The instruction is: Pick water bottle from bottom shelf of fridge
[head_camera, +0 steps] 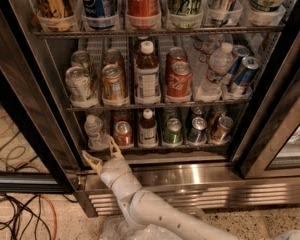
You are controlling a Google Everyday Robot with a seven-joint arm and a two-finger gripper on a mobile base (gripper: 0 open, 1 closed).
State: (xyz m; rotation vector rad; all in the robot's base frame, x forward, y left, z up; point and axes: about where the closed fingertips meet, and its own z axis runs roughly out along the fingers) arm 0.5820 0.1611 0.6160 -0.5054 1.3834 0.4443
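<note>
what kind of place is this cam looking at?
Likely an office break area or a shop: a commercial glass-door fridge stocked with soda cans, and loose cables on the floor. The gripper is open at the front of the bottom shelf, close to the water bottle.

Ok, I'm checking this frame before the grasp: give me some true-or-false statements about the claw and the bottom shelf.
The claw is open. True.
The claw holds the water bottle. False: it is empty, just below the bottle at the shelf's front edge.
The water bottle stands at the left end of the bottom shelf. True.
A green can stands right beside the water bottle. False: a red can does; the green can is farther right.
</note>
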